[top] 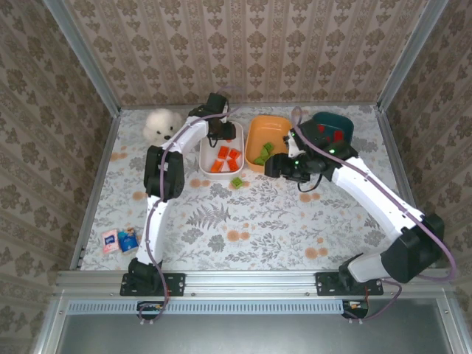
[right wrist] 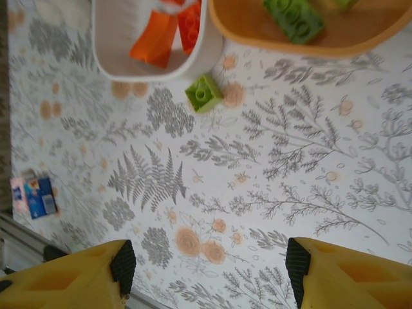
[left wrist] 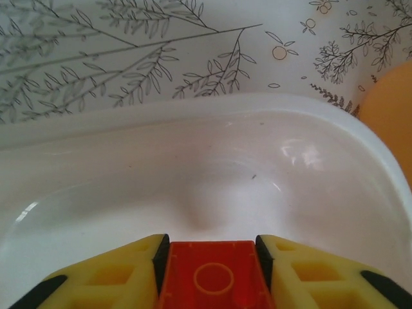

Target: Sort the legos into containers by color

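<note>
Here the left gripper [left wrist: 212,256] pinches an orange-red brick [left wrist: 212,282] over the far end of the white tub [left wrist: 270,122], which holds orange bricks [top: 227,158]. The right gripper [right wrist: 210,264] hangs wide open above the table [right wrist: 290,193], just near the orange tub [top: 253,140] with its green bricks [top: 265,153]; 1 loose green brick [right wrist: 203,93] lies beside the white tub's near right corner

Lab test cell: aluminium frame [top: 251,282], wallpapered panels [top: 251,44].

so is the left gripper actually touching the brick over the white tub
Touching. The left wrist view shows the orange-red brick squeezed between both fingers of the left gripper, no gap on either side, above the white tub.
</note>
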Controlling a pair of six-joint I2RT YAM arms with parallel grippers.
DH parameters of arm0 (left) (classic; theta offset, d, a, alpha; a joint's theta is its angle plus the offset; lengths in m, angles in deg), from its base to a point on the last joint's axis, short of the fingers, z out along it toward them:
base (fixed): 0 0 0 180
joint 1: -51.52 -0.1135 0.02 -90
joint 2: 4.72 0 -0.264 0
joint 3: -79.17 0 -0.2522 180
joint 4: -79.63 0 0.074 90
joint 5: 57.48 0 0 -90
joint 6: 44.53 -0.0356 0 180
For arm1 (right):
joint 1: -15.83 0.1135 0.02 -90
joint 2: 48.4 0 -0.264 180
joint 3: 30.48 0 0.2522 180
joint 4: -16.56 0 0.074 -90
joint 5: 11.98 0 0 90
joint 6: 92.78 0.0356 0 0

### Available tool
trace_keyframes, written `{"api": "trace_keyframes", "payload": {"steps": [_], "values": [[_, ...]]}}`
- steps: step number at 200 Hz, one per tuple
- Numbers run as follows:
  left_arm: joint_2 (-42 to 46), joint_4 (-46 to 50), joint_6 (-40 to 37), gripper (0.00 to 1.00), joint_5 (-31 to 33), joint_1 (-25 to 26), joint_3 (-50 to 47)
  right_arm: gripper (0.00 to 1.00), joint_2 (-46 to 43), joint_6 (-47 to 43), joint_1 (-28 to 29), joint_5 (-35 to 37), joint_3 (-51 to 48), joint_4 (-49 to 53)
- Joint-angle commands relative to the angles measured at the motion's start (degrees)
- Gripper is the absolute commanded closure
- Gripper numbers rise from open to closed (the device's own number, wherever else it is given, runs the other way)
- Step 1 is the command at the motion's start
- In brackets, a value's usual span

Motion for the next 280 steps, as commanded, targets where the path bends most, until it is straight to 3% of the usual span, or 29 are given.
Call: {"api": "trace_keyframes", "payload": {"steps": [1, 35, 68, 124, 175, 228, 280], "values": [[0.21, -0.1, 2.15, 0.54, -3.45, 0.18, 1.18, 0.34, 4.89, -3.62, 3.17, 2.43, -0.08, -1.11], [4.03, 0.85, 3.82, 0.41, -3.59, -0.1, -0.92, 0.29, 13.27, -9.01, 9.25, 8.87, 1.97, -2.8], [14.18, -1.83, 7.64, 0.36, -3.99, -0.65, -7.99, 0.18, 21.31, -14.35, 11.88, 12.42, 5.52, -5.07], [40.28, -10.61, 17.77, 0.35, -3.66, -2.6, -37.27, 0.16, 33.09, -22.57, 13.23, 16.66, 10.22, -10.15], [63.15, -5.26, 16.67, 0.35, 1.67, -3.03, -58.51, 0.18, 40.89, -22.01, 13.39, 19.3, 16.72, -10.87], [82.69, 1.64, 19.98, 0.34, 4.06, -2.89, -73.58, 0.29, 46.34, -21.9, 13.42, 20.17, 21.53, -10.53], [85.99, 3.02, 20.81, 0.34, 3.83, -2.61, -76.56, 0.53, 47.16, -21.94, 13.42, 19.73, 23.06, -10.2]]}}
